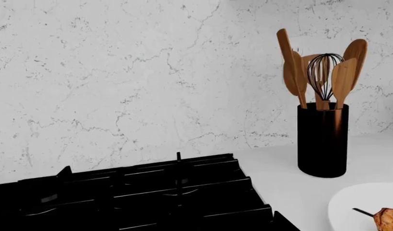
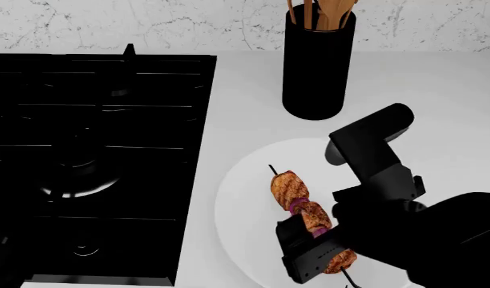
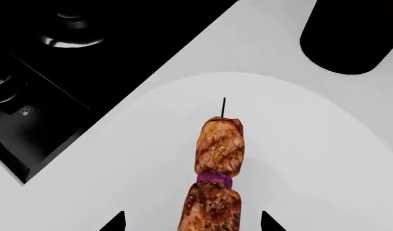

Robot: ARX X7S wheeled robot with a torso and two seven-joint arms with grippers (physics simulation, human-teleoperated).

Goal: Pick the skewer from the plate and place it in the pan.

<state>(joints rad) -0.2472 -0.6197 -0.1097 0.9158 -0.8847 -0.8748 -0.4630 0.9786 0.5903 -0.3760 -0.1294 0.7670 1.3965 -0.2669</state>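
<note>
The skewer (image 2: 292,191) lies on the white plate (image 2: 237,210) with its pointed tip toward the back wall. It shows browned meat chunks and a purple onion slice. My right gripper (image 2: 321,246) is open and low over the skewer's near half, one finger on each side of the meat, not closed on it. In the right wrist view the skewer (image 3: 219,149) runs between the two fingertips (image 3: 116,224) over the plate (image 3: 325,159). The left wrist view catches the plate's edge (image 1: 363,202) and the skewer's tip end (image 1: 388,219). The pan is out of view, and a fingertip of my left gripper shows at the bottom edge of the left wrist view.
A black gas stove (image 2: 93,150) fills the counter's left side, with raised grates (image 1: 151,192). A tall black cylinder of wooden utensils (image 2: 317,60) stands behind the plate near the marble wall, also seen in the left wrist view (image 1: 321,139). White counter surrounds the plate.
</note>
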